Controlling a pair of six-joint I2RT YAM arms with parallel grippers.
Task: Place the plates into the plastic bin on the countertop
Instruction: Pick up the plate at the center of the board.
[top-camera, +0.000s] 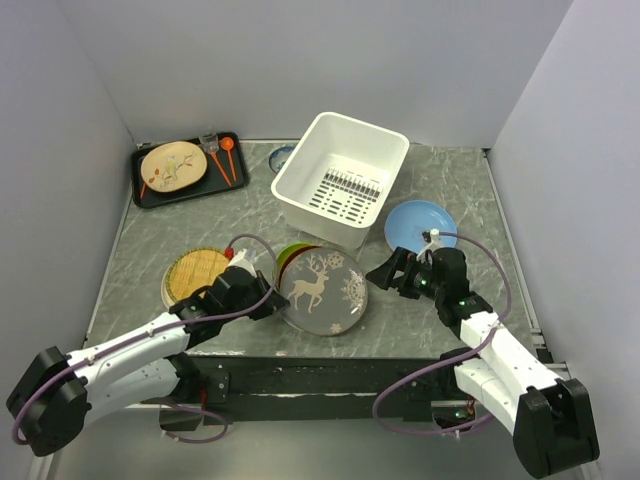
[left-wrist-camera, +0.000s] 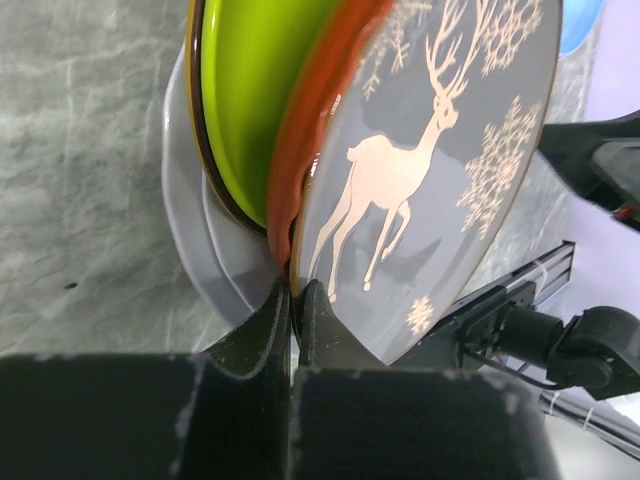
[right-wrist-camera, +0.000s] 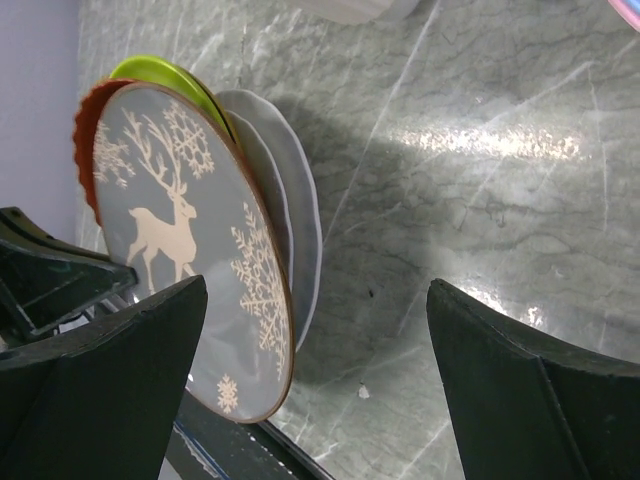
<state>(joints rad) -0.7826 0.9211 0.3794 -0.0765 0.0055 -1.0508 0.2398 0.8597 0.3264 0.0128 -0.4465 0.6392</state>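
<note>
Left gripper (left-wrist-camera: 293, 305) pinches only the rim of the round grey reindeer-patterned plate (left-wrist-camera: 430, 170), so the tilted plate may slip free. Right gripper (right-wrist-camera: 318, 290) hangs open beyond it.

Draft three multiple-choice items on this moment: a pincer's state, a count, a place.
1. The left pincer is: A shut on the rim of the reindeer plate; B wide open; C out of view.
2. Plates inside the plastic bin: A two; B none; C one.
3. The light blue plate lies: A in the bin; B on the reindeer plate; C on the countertop, right of the bin.
Answers: 1 A, its fingers pinch the rim in the left wrist view. 2 B, the slotted base shows bare. 3 C, it lies flat beside the bin's right wall.
</note>
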